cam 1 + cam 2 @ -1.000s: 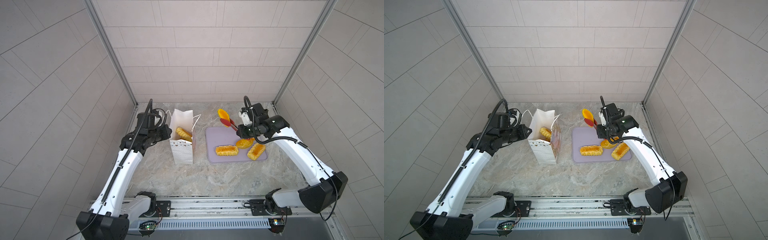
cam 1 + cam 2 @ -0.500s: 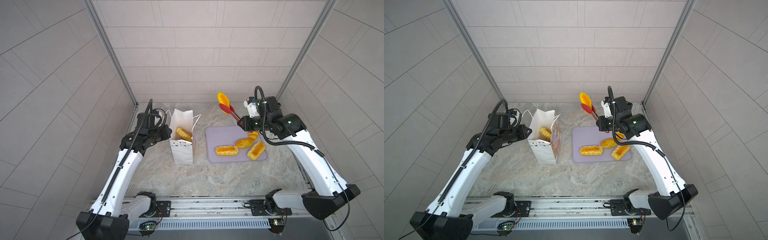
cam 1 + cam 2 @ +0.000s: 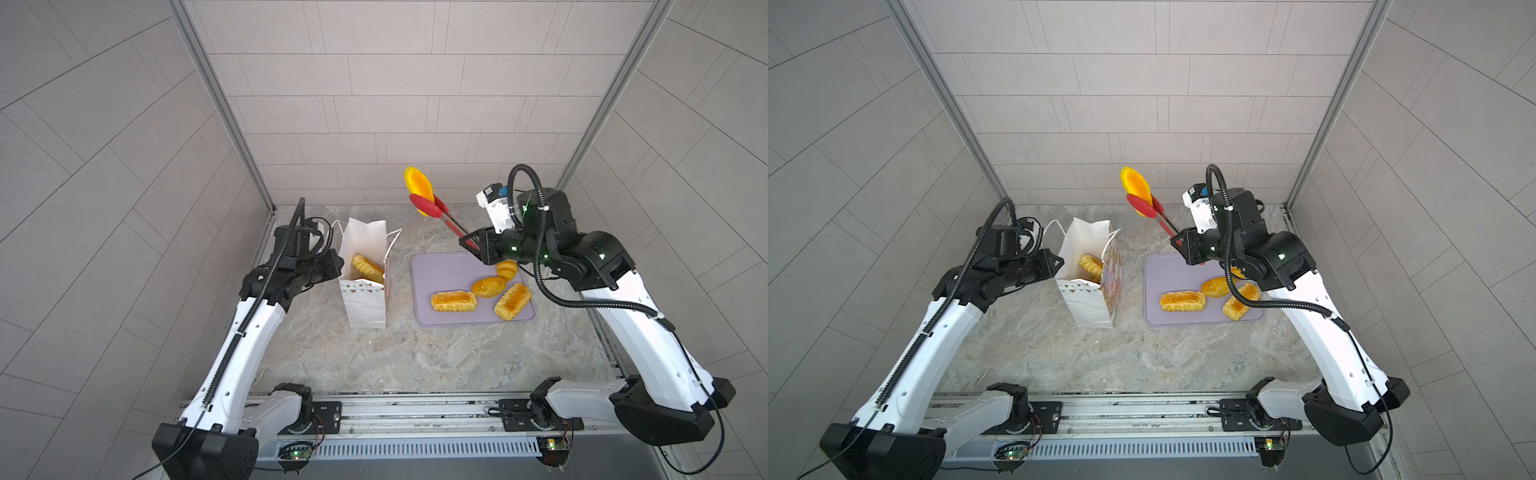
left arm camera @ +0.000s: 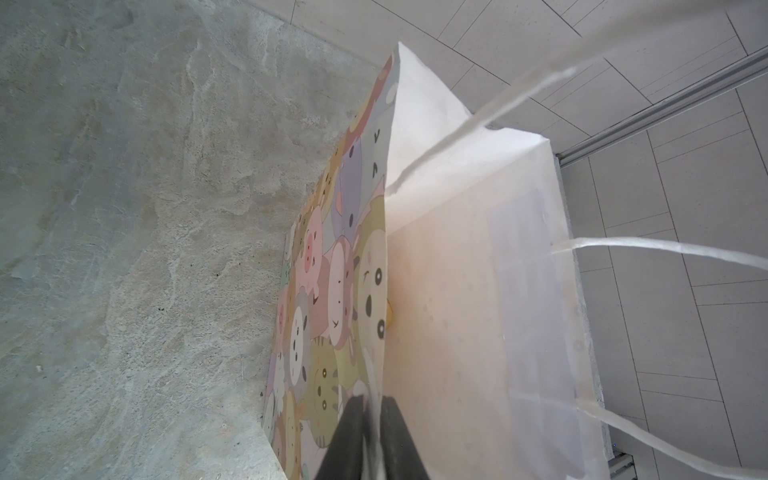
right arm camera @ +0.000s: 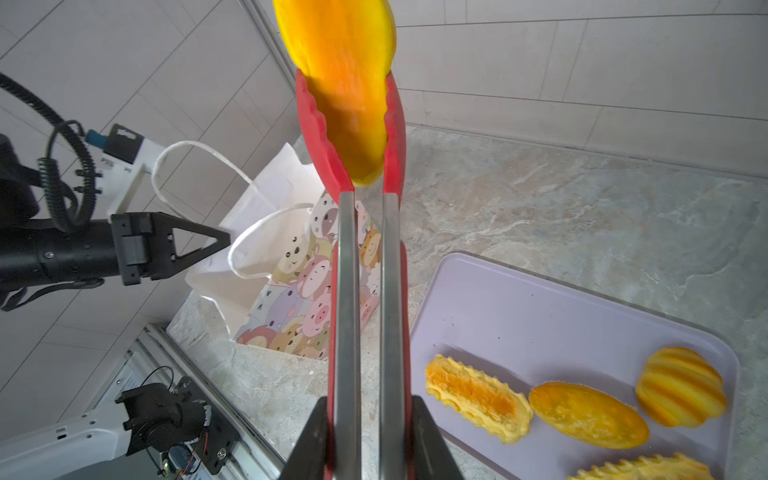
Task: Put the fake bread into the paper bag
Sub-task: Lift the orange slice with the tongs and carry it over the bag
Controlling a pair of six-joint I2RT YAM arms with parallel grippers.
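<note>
Right wrist view: your right gripper (image 5: 365, 419) clamps red tongs (image 5: 347, 291) pinching a fake bread (image 5: 340, 62) piece aloft, right of the paper bag (image 5: 307, 274); your left gripper (image 4: 370, 419) pinches its rim, keeping the mouth open.

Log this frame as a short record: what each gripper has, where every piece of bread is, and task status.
left gripper: shut, pinching the paper bag by its top edge
right gripper: shut on red tongs
tongs hold: one smooth orange pastry, raised clear of the tray
in bag: one ridged loaf visible
on lilac tray: long loaf, oval bun, slanted loaf, striped bun
status: unfinished
</note>
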